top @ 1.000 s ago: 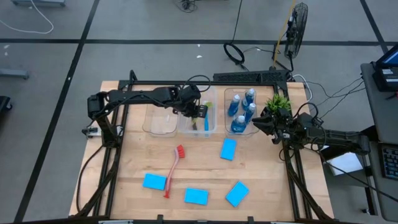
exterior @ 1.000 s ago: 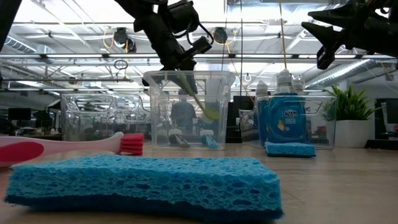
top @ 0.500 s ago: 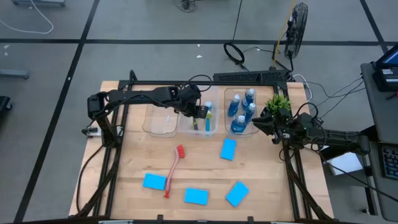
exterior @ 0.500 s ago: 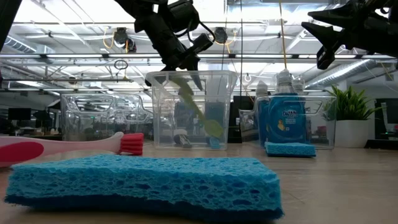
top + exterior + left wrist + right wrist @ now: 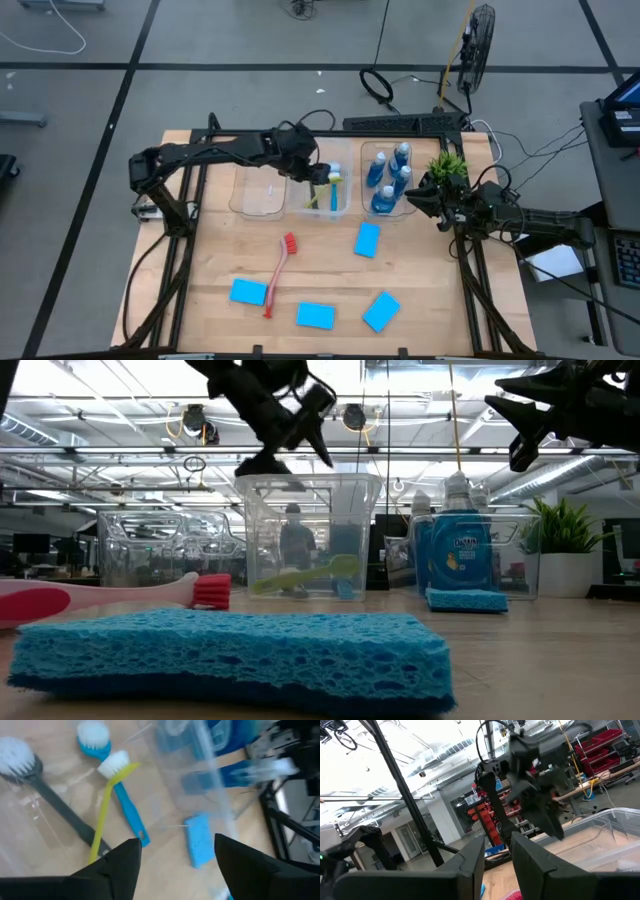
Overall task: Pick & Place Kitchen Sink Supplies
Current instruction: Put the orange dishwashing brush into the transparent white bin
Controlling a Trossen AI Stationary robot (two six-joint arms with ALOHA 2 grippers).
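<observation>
From above, the left gripper (image 5: 308, 165) is hovering open over the middle bin (image 5: 342, 203), where the yellow-green brush (image 5: 324, 190) is lying; the right gripper (image 5: 418, 196), empty and slightly parted, is waiting beside the potted plant (image 5: 447, 163). The low view is showing clearance above the bin rim. The left wrist view is revealing the grey brush (image 5: 37, 790) and blue brush (image 5: 117, 795) alongside

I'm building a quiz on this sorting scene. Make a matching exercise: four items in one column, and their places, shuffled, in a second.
Items:
1. yellow-green brush
2. red brush
3. blue bottles
4. left gripper

Places:
A. loose on the table among the sponges
B. standing in the bin beside the potted plant
C. open above the middle bin
D. lying in the middle bin

Pairs: 1-D, 2-A, 3-B, 4-C
</observation>
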